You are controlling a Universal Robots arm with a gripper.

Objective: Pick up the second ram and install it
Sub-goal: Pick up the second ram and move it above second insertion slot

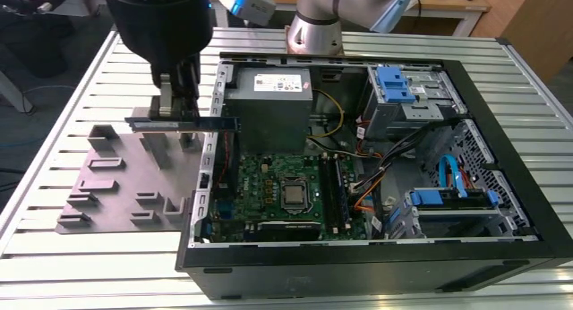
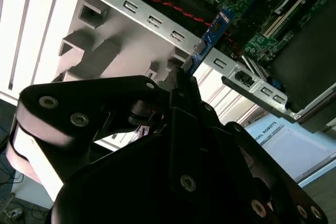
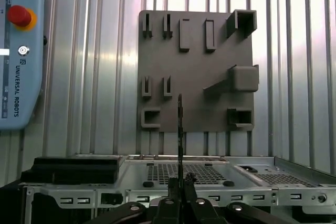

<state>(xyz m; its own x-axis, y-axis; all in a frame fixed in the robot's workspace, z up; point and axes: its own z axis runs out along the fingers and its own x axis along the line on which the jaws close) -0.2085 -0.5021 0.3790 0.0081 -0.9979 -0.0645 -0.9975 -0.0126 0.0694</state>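
Note:
The second ram (image 1: 219,122) is a slim strip held level in the air, over the gap between the grey holder plate (image 1: 117,182) and the open computer case's left wall (image 1: 211,156). My gripper (image 1: 176,114) is shut on it from above. In the second wrist view the ram (image 2: 212,35) sticks out beyond the gripper (image 2: 184,77) toward the case rim. The first wrist view shows the ram (image 3: 180,124) edge-on, rising from the gripper (image 3: 180,184) in front of the holder plate (image 3: 194,77). The green motherboard (image 1: 268,182) lies inside the case with long dark slots (image 1: 336,189) beside the processor socket.
The case (image 1: 358,263) lies open on a slatted metal table (image 1: 80,95). Inside are a power supply (image 1: 268,88), blue-tabbed drive bays (image 1: 398,85) and loose cables (image 1: 376,156). The holder plate carries raised brackets. A teach pendant (image 3: 18,51) with a red button lies on the table.

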